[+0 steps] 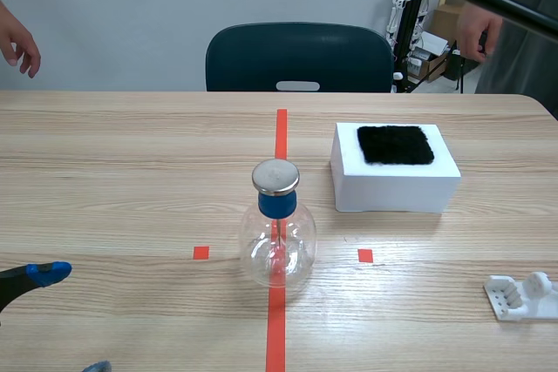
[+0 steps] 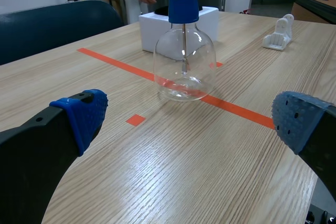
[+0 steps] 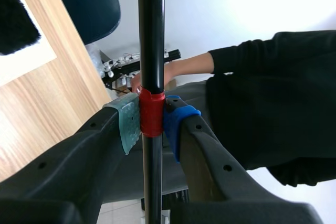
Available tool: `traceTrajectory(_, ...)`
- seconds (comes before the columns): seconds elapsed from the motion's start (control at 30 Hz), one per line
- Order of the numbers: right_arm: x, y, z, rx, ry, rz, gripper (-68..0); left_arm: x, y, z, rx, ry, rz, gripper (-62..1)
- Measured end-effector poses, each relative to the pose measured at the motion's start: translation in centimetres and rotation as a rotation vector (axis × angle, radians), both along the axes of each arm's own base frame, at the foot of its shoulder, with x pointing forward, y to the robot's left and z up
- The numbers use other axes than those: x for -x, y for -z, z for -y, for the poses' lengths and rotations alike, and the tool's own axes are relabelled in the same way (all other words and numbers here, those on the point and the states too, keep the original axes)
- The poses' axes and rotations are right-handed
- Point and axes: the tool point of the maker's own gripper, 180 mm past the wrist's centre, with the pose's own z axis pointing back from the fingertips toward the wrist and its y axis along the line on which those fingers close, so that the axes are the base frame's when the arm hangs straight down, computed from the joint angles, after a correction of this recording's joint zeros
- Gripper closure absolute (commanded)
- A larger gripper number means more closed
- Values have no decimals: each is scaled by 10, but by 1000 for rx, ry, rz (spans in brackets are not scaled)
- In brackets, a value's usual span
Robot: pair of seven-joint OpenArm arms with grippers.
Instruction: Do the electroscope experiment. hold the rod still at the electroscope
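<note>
The electroscope [image 1: 278, 224] is a clear round glass flask with a blue stopper and a flat metal disc on top, and a thin stem hangs inside it. It stands upright on the orange-red line [image 1: 281, 137]. The rod [image 3: 150, 51] is long, thin and black with a red band. My right gripper [image 3: 151, 121] is clamped on that band, one pad on each side. Seen from between my arms, the rod slants through the air at about two o'clock from the flask, well apart from it.

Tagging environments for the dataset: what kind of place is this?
Likely a robotics lab: orange-taped wooden table, a glass electroscope on it, hardware rack behind, the right gripper clamping a black rod.
</note>
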Motion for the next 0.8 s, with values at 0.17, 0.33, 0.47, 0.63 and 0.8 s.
traceTrajectory(0.17,-3,-2,1,-2,8,1,-2,0,0,0,0,0,0,-623)
traceTrajectory(0.33,-11,4,1,-17,9,-58,-2,0,0,0,0,0,0,-623)
traceTrajectory(0.47,-16,4,2,-22,10,-76,-2,0,0,0,0,0,0,-623)
traceTrajectory(0.63,-19,-1,3,-17,15,-59,-2,0,0,0,0,0,0,-623)
traceTrajectory(0.8,-21,4,11,39,55,-76,-2,0,0,0,0,0,0,-623)
